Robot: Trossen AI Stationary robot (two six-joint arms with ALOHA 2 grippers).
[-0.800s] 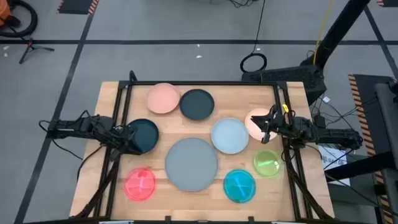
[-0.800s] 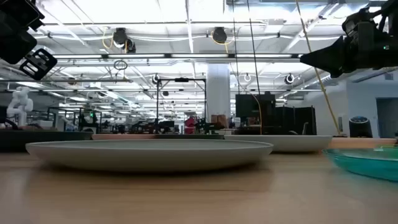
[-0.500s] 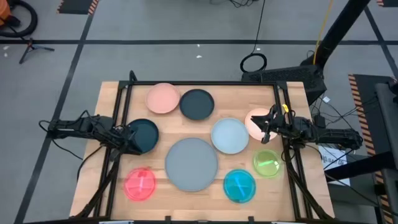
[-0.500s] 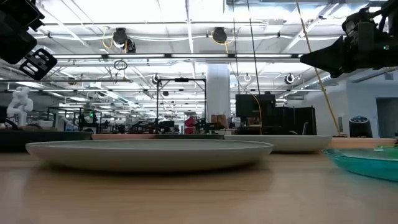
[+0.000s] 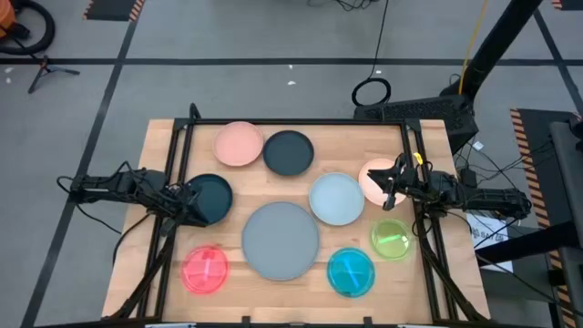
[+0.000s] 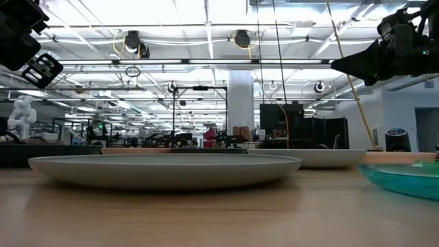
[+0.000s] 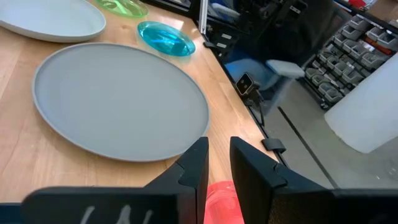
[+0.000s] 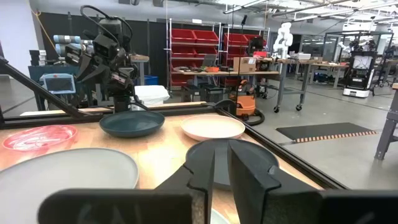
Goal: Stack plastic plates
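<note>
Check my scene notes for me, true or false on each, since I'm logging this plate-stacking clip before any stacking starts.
1. The grey plate is the largest on the table. True.
2. The red plate sits on top of the grey plate. False: it lies apart, on the bare wood near the left arm's side.
3. The left gripper is over a dark teal plate. True.
4. The green plate lies next to the cyan plate. True.
5. The right gripper is over the pale blue plate. False: it is over a peach-pink plate beside it.
</note>
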